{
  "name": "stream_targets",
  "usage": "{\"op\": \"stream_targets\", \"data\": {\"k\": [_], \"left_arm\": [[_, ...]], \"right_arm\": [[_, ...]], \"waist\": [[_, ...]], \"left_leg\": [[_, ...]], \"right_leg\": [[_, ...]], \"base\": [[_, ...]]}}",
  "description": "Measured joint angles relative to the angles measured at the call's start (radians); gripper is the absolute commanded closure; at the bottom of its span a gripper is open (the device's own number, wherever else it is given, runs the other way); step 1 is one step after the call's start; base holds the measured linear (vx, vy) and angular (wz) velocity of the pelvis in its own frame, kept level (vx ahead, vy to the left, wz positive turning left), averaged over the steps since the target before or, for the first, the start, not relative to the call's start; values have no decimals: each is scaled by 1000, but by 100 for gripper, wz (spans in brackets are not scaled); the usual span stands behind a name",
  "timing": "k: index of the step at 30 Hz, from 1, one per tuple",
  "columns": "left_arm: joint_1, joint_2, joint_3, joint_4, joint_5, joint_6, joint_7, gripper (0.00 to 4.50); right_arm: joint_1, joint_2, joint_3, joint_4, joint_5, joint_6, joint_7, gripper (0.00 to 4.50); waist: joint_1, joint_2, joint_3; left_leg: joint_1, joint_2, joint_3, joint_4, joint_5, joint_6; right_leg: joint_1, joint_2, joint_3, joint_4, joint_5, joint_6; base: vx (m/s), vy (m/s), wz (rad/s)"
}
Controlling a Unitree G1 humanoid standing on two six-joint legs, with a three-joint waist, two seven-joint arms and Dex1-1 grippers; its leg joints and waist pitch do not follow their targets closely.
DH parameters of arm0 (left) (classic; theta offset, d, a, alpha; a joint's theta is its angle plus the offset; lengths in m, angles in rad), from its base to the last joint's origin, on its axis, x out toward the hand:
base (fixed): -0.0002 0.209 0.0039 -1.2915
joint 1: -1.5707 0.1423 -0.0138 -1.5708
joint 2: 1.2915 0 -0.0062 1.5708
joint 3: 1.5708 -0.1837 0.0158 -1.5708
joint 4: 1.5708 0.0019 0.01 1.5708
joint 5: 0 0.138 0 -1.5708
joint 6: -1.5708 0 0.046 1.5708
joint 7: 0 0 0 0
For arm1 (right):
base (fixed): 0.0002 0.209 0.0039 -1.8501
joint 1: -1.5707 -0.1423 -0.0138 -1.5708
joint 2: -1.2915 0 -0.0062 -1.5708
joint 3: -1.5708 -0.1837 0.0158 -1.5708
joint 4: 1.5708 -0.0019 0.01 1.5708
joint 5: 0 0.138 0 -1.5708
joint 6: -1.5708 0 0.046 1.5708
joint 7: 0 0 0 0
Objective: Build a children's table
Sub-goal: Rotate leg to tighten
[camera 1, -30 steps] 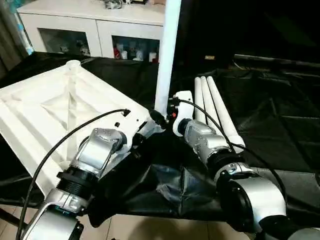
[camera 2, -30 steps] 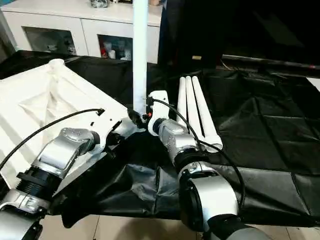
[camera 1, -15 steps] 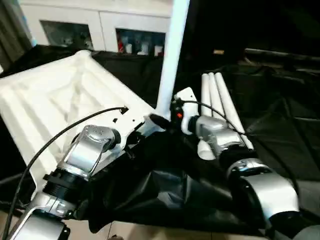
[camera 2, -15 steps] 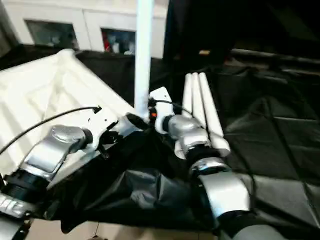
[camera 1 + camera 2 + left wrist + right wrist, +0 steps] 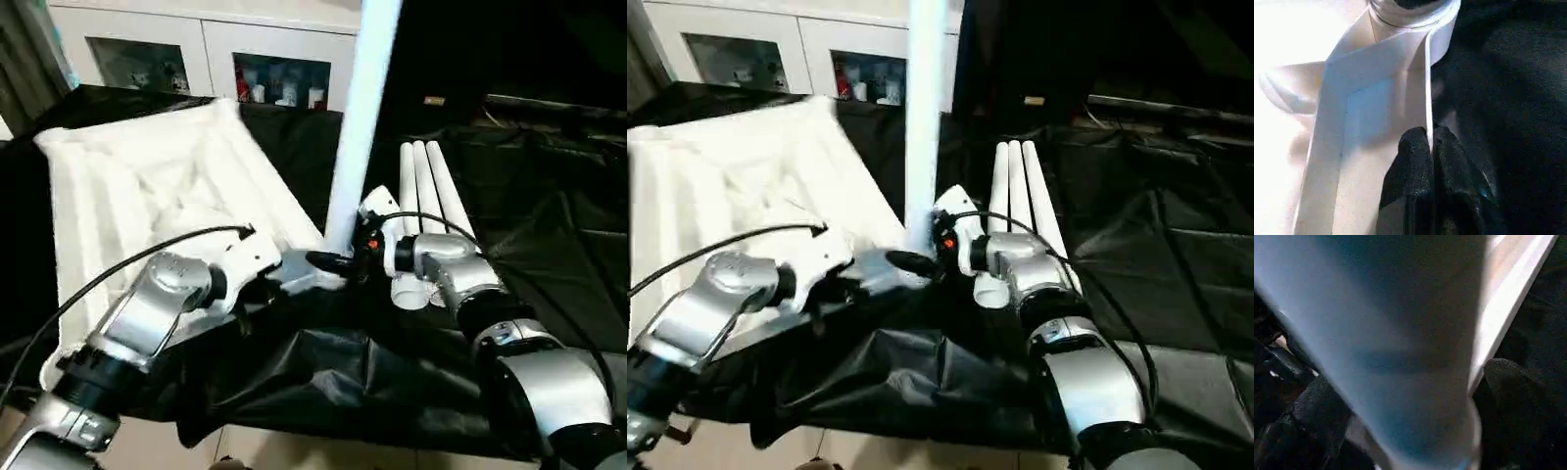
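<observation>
The left gripper (image 5: 1430, 147) is clamped on the tabletop (image 5: 147, 186) rim, forearm reaching inward. The right gripper (image 5: 345, 262) is spread around the upright leg (image 5: 358, 108) in the corner socket. Three spare legs (image 5: 426, 196) lie just beyond the right wrist.

The upright leg (image 5: 358, 117) stands in the near corner socket of the inverted table top (image 5: 147, 186), blocking the passage between the left gripper (image 5: 1430, 147), pinched on the top's rim, and the right gripper (image 5: 338, 262), whose fingers flank the leg's base. Three spare legs (image 5: 426, 201) lie just beside the right forearm. Farther right, the black cloth (image 5: 558, 245) is unobstructed.
</observation>
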Motion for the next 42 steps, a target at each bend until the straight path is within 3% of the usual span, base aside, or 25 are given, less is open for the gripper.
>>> {"op": "stream_targets", "data": {"k": [10, 20, 23, 28, 35, 37, 40, 42], "left_arm": [[4, 37, -6, 1, -13, -37, -64, 450], [7, 33, 1, 12, -18, -31, -58, 450], [6, 1, 19, 32, -22, -14, -19, 450], [-56, -167, 79, 165, -23, 39, 161, 450], [-117, -293, 117, 304, -22, 50, 305, 450], [-120, -301, 117, 313, -13, 42, 308, 450], [-120, -301, 126, 320, 8, 28, 340, 450], [-120, -289, 138, 329, 19, 16, 381, 450]], "right_arm": [[47, -22, 61, -36, -16, -21, 101, 112], [57, 4, 52, -36, -6, -12, 51, 168], [59, 27, 34, -28, -2, -8, -29, 169], [52, 105, -63, 24, 25, -11, -382, 170], [24, 187, -118, 74, 29, -22, -724, 170], [21, 188, -132, 80, 33, -21, -727, 115], [16, 207, -148, 84, 46, -23, -724, 90], [16, 226, -141, 95, 49, -34, -693, 63]], "waist": [[7, 0, 0], [4, 0, 0], [-3, 0, 0], [-4, 2, -1], [2, 20, -9], [2, 21, -9], [-6, 20, -9], [-24, 18, -9]], "left_leg": [[-2, 1, 0, 3, 0, 0], [0, 3, -1, 12, 0, 0], [1, 3, -1, 14, 0, 0], [5, 3, 0, 14, 0, -1], [15, -3, -1, 9, 0, -1], [15, -7, -1, 7, 0, -1], [16, -10, -2, 5, 0, -1], [14, -10, -4, 5, 0, -1]], "right_leg": [[-1, 0, -1, 2, 0, 0], [0, 0, 0, 11, 0, 0], [0, 0, 0, 13, 0, 0], [3, 0, 1, 13, 2, -1], [11, -3, 3, 12, -3, 8], [12, -6, 3, 12, -4, 9], [12, -10, 3, 12, -3, 10], [11, -10, 2, 12, -2, 11]], "base": [[0, 0, 0], [0, 0, 0], [0, 0, 0], [0, 0, 0], [0, 0, 0], [0, 0, 0], [0, 0, 0], [0, 0, 0]]}}
